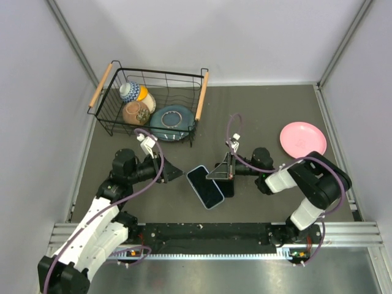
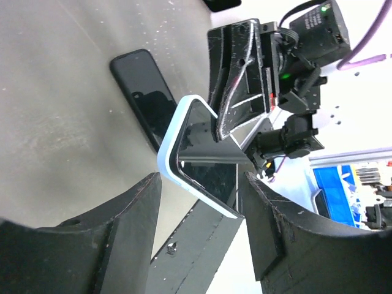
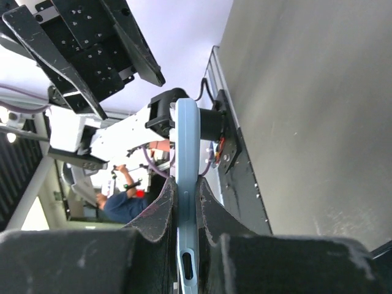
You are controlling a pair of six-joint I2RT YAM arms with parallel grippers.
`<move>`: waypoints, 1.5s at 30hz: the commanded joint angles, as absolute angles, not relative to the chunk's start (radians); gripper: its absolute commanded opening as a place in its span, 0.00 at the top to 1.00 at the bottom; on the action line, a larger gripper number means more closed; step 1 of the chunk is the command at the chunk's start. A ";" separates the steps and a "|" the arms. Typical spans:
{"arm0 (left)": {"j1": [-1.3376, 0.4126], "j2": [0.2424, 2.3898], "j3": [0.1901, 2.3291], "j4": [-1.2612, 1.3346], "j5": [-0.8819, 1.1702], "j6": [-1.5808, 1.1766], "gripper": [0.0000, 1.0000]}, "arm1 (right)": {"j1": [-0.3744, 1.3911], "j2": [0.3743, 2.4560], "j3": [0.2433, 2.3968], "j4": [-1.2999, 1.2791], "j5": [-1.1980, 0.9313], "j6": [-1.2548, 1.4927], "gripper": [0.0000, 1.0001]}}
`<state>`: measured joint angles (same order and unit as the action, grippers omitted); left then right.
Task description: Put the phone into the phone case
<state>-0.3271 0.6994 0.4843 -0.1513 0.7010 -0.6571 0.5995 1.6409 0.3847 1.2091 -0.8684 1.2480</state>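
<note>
Right wrist: right gripper [image 3: 185, 187] clamped on the light-blue phone case [image 3: 187, 135], seen edge-on. Left wrist adds: phone [image 2: 144, 92] flat on table [image 2: 61, 92], left gripper [image 2: 202, 184] jaws apart. Basket [image 1: 160, 72] holds bowls [image 1: 136, 105] and a plate [image 1: 171, 119].

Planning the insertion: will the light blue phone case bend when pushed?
Likely fairly stiff: the phone case looks straight edge-on though the right gripper pinches only one long side. Its glossy surface may make it slippery.

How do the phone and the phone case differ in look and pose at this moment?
The phone case is light blue-edged; the phone is black. The case is held up, pinched in the right hand; the phone lies flat on the table. Both are slim rectangles.
</note>
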 commanded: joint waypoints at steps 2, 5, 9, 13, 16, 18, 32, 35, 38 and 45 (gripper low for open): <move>-0.322 0.678 0.451 -0.015 0.764 -0.701 0.40 | 0.591 1.592 0.397 1.611 -0.940 1.351 1.00; -0.322 0.701 0.430 0.053 0.798 -0.724 0.40 | 0.592 1.568 0.403 1.609 -0.940 1.374 1.00; -0.322 0.730 0.402 0.139 0.848 -0.758 0.40 | 0.591 1.551 0.411 1.611 -0.936 1.400 1.00; -0.322 0.767 0.382 0.189 0.862 -0.764 0.38 | 0.591 1.542 0.419 1.611 -0.930 1.423 1.00; -0.324 0.799 0.347 0.305 0.890 -0.819 0.38 | 0.592 1.532 0.426 1.611 -0.928 1.436 1.00; -0.324 0.808 0.325 0.362 0.894 -0.859 0.38 | 0.597 1.532 0.434 1.611 -0.928 1.440 1.00; -0.347 0.850 0.347 0.330 0.838 -0.865 1.00 | 0.621 1.571 0.448 1.609 -0.893 1.454 0.87; -0.347 0.864 0.354 0.305 0.821 -0.868 1.00 | 0.626 1.589 0.454 1.611 -0.887 1.451 0.85; -0.347 0.871 0.356 0.299 0.827 -0.873 0.95 | 0.632 1.600 0.457 1.609 -0.865 1.457 1.00; -0.360 0.853 0.328 0.348 0.839 -0.920 0.47 | 0.632 1.582 0.463 1.611 -0.795 1.483 1.00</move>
<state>-0.3466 0.8623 0.3271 0.2764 0.8326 -0.8967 0.6247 1.6058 0.4095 1.2499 -0.8574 1.4380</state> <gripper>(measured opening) 0.507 0.056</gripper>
